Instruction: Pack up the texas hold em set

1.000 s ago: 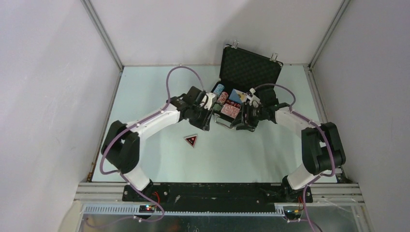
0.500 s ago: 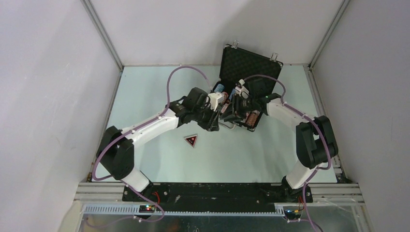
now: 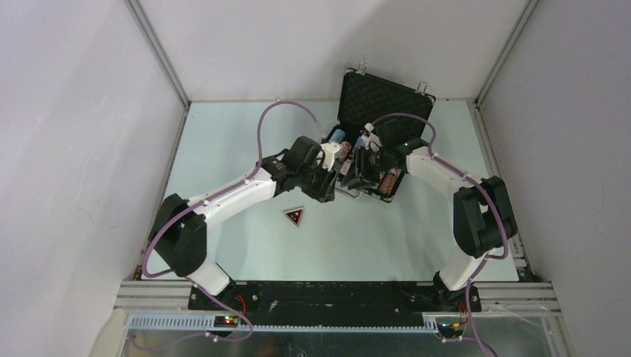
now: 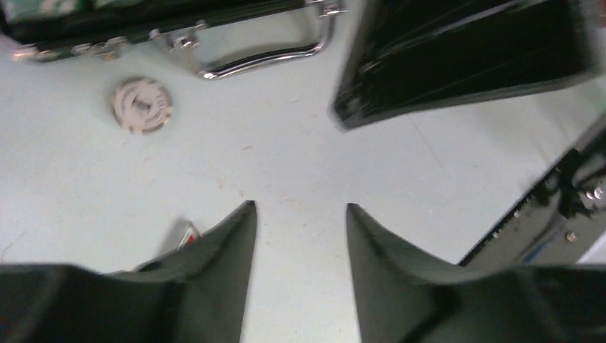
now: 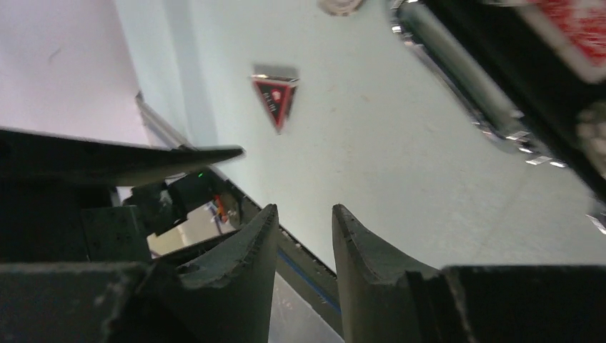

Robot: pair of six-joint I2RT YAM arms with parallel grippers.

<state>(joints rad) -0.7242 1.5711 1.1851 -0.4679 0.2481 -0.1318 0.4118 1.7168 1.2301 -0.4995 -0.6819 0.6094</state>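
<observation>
Pale green worktop [image 3: 223, 149], boxed in by plain grey walls, carries the open briefcase [image 3: 383, 104] at its far middle, lid upright, with both arms crowded at the case's front edge. Two pieces of the set lie loose outside it. The white button [image 4: 141, 106] lies just in front of the chrome handle [image 4: 264, 61], and the black triangle [image 3: 295, 216] sits well apart, nearer the arm bases. The left gripper [image 4: 300, 207] has its fingers about half open with only bare worktop between them. The right gripper [image 5: 304, 209] shows a narrower gap, also with nothing in it. The step in hand appears to be collecting the button with the left arm. To do it well, shift the wrist until the button sits centred between the fingers. The button is a thin disc, so descend until both tips touch the worktop, then close across its rim. Keep the approach clear of the handle, which lies close beside the button. Hold the right arm back during this move, because the two wrists are near enough to collide. Inside the case, the right wrist view shows a red card deck [image 5: 579, 25] seated in the foam. The top view shows a blue chip stack [image 3: 338, 136] at the left end. The arms partly cover the other compartments, but you can see red chips beside the blue stack and reddish-brown chips at the right end.
</observation>
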